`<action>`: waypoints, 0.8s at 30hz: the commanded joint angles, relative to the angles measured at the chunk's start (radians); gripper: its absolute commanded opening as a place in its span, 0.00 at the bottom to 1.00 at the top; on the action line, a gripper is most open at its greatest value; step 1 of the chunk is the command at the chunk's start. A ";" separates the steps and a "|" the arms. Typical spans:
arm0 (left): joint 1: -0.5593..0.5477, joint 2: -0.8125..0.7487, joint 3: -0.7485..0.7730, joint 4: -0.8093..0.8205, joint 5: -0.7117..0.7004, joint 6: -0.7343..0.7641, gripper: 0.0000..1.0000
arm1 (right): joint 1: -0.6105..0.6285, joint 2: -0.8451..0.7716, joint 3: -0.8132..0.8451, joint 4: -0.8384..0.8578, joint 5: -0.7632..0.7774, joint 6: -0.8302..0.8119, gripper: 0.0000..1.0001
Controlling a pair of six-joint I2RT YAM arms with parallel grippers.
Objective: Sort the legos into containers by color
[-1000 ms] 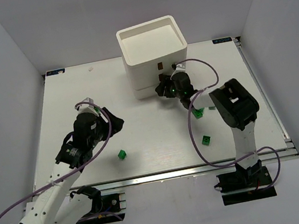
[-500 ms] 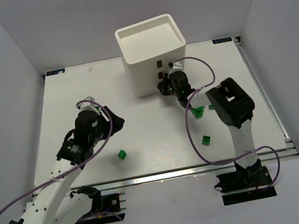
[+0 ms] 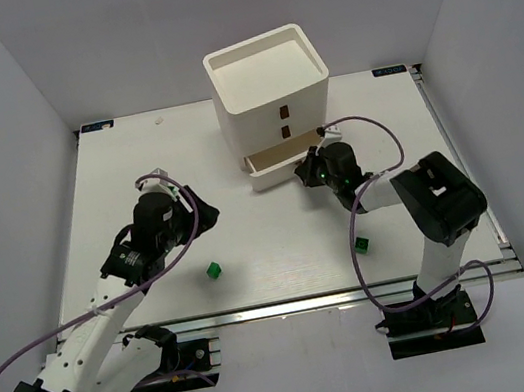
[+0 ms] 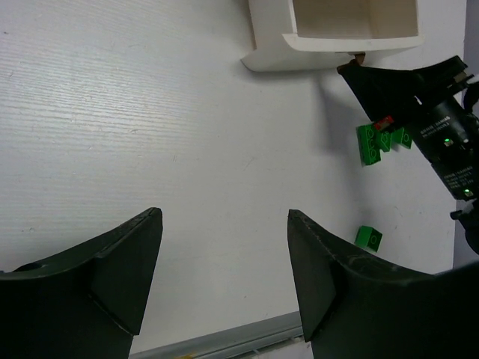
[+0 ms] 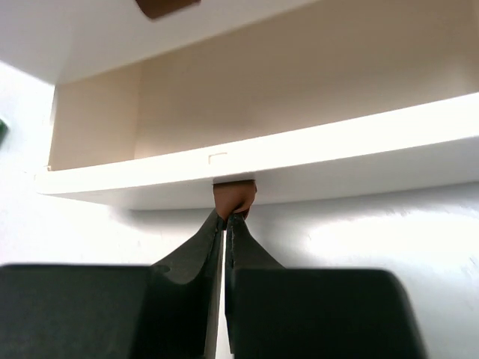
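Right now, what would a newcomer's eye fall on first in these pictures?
The white three-tier plastic drawer unit at the far side of the white table has its bottom drawer pulled out, with the right gripper shut on the small brown handle. A few small green studded bricks lie in front, and the left gripper hangs open.

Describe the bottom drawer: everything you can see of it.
The bottom drawer is a shallow white tray of smooth plastic. It sits level, slid partway out of the drawer unit towards the arms. Its brown handle is small, sits mid-front, and is pinched by the right gripper. The part of the inside that shows looks cream and holds no brick.
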State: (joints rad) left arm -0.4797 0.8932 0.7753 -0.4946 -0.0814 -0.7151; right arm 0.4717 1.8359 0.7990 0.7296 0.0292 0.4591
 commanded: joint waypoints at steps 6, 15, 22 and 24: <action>0.003 0.098 0.050 -0.117 0.055 0.043 0.79 | -0.013 -0.150 -0.093 0.036 -0.084 -0.059 0.06; -0.010 0.337 0.131 -0.288 0.077 0.124 0.83 | -0.019 -0.193 0.012 -0.197 -0.369 -0.278 0.78; -0.010 0.418 0.157 -0.352 0.042 0.134 0.92 | -0.059 -0.362 -0.017 -0.435 -0.715 -0.612 0.55; -0.019 0.435 0.153 -0.357 0.043 0.131 0.93 | -0.068 -0.395 0.000 -0.539 -0.765 -0.680 0.43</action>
State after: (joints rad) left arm -0.4881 1.3212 0.9031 -0.8162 -0.0227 -0.5953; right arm 0.4103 1.4982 0.7704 0.3618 -0.5404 -0.0460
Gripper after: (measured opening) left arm 0.924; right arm 0.463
